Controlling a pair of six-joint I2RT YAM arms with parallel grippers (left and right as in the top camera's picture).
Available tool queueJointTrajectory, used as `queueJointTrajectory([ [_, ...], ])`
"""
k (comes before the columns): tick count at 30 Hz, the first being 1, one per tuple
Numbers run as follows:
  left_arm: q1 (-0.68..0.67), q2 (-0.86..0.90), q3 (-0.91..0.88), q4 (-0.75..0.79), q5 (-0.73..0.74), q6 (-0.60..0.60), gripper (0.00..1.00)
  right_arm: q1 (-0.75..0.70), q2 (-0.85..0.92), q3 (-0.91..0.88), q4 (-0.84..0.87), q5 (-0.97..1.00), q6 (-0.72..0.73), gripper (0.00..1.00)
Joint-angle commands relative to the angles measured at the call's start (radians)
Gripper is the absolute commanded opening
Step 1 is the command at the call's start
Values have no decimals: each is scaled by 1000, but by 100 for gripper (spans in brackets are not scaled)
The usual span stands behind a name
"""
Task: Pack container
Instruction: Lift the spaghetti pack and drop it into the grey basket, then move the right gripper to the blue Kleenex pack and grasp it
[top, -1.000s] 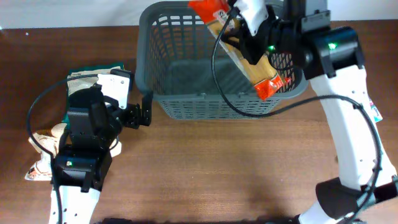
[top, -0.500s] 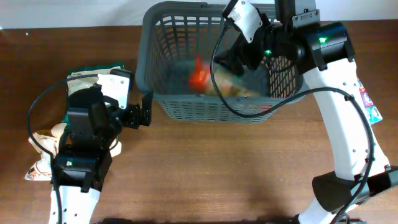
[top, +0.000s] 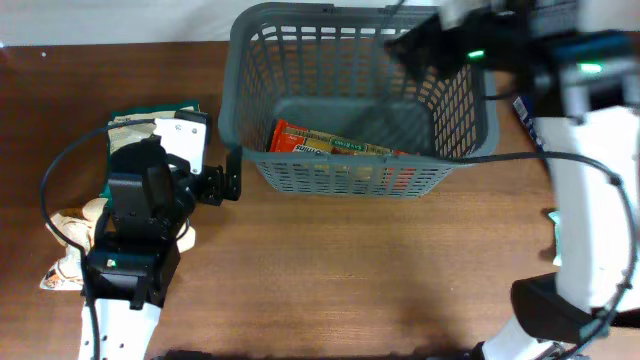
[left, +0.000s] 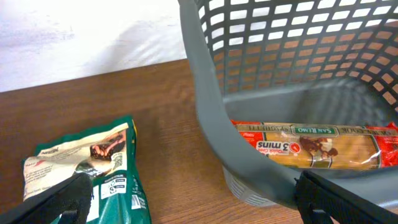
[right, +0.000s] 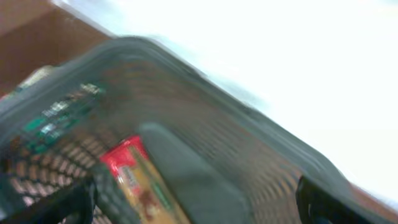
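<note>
- Nearest me, the left arm (top: 130, 275) rose from the near edge of the bench (top: 380, 270), toward the left corner. A black cable (top: 50, 185) looped out from it toward the left edge.
- A crumpled beige pack (top: 66, 252) lay by the left edge, partly tucked under that arm.
- The left gripper (top: 224, 186) pointed right, at the near-left corner of the basket (top: 350, 178). In its wrist view the fingers (left: 59, 202) sat at the two bottom corners, so the jaws were wide apart and held nothing. The basket's corner rim showed between them, and I could not tell whether they touched it.
- A green pack (top: 150, 112) lay flat on the bench beyond the left arm, just left of the basket and apart from it.
- The basket stood upright at the far edge, a little right of centre.
- A pasta pack (top: 335, 148) lay flat on the basket floor along the near wall, its red end toward the left.
- The right arm (top: 590, 200) climbed from the near-right corner toward the far edge.
- The right gripper (top: 428, 45) showed as a blur over the basket's far-right part. Its wrist view was smeared too, but the dark fingers (right: 56, 205) sat at opposite bottom corners, jaws apart with nothing between them.
</note>
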Motion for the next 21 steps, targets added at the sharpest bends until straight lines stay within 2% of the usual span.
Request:
queueJointTrajectory([
  [1,-3,5,9,-18,-40,16,99,-198,-46,113,-100,128,182,99],
  [7,-3,7,9,-35,-40,16,99,-512,-42,119,-330,126,198,99],
  [11,-3,15,9,-35,-40,16,99,-696,-42,29,-437,180,198,99],
  [15,-3,14,9,-35,-39,16,99,-783,-35,-123,-396,306,208,99],
  [18,-3,15,9,-35,-39,16,99,-833,-8,-296,-280,361,256,99],
  [20,-3,15,9,-35,-39,16,99,-842,10,-375,-207,356,210,99],
  [21,-3,15,9,-35,-40,17,99,-841,23,-435,-135,325,103,99],
])
